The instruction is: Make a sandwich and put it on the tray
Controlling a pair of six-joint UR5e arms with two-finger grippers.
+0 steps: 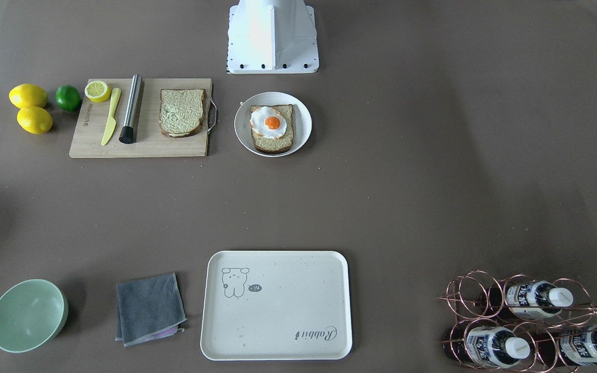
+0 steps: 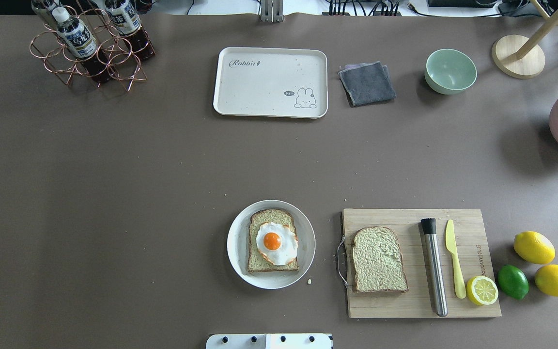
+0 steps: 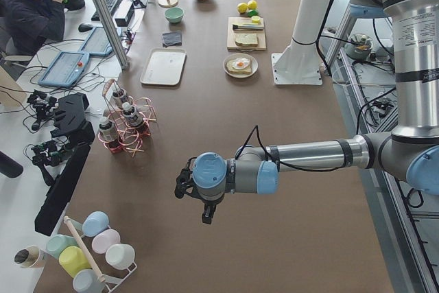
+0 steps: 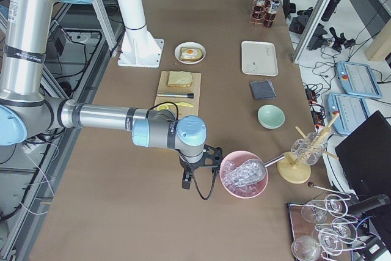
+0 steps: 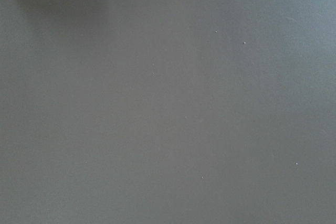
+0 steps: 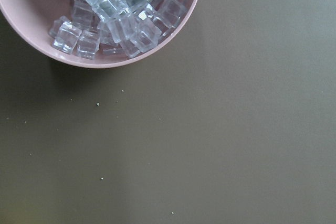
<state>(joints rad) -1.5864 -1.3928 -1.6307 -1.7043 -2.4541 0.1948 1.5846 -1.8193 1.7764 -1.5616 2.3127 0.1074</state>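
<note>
One bread slice (image 2: 272, 242) with a fried egg (image 2: 276, 242) on top lies on a round white plate (image 2: 234, 242) near the robot base. A second bread slice (image 2: 378, 260) lies bare on the wooden cutting board (image 2: 405, 305). The cream tray (image 2: 259, 87) with the "Rabbit" script stands at the far side and holds nothing. My left gripper (image 3: 204, 212) hovers over bare table far to the left. My right gripper (image 4: 187, 181) hangs beside a pink bowl far to the right. Both show only in the side views, and both are open.
On the board lie a steel cylinder (image 2: 434, 266), a yellow knife (image 2: 453, 259) and a half lemon (image 2: 482, 290). Two lemons (image 2: 533, 247) and a lime (image 2: 512, 281) sit beside it. A grey cloth (image 2: 367, 83), green bowl (image 2: 450, 71), bottle rack (image 2: 90, 46) and pink ice bowl (image 4: 243, 174) stand around.
</note>
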